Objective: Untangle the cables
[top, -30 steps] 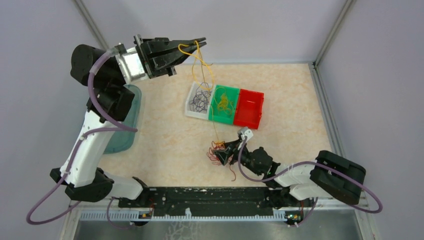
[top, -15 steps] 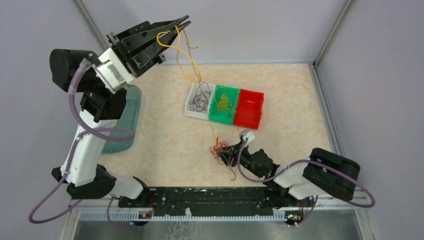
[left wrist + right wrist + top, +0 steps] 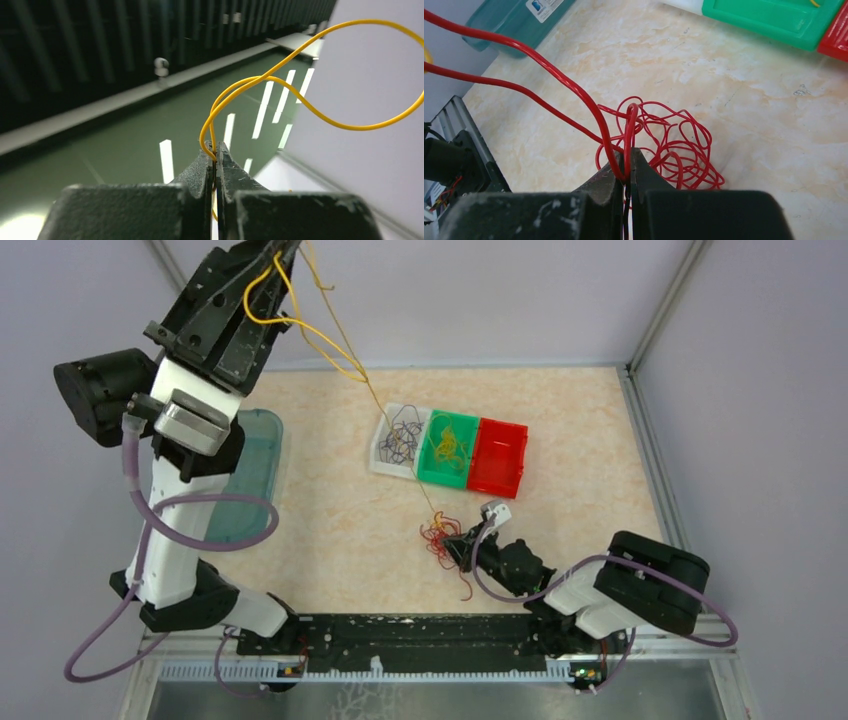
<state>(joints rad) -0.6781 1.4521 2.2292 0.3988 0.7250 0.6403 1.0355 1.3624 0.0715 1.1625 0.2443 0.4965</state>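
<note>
A tangle of red cable [image 3: 438,540] [image 3: 674,145] lies on the table in front of the trays. My right gripper [image 3: 453,546] [image 3: 628,159] is low at the tangle's right side, shut on a red strand. A yellow cable [image 3: 362,375] [image 3: 300,105] runs taut from the tangle diagonally up to my left gripper [image 3: 288,248] [image 3: 216,149]. That gripper is raised high at the top left, shut on a yellow loop. More yellow loops hang beside it.
Three joined trays stand mid-table: a white one [image 3: 380,455] holding dark cables, a green one [image 3: 440,478] holding yellow cables, and a red one [image 3: 498,452]. A teal bin [image 3: 252,465] sits by the left arm. Walls close in the table.
The left arm rose and swung left, drawing the yellow cable taut out of the tangle. The right gripper went from open to shut on the red cable.
</note>
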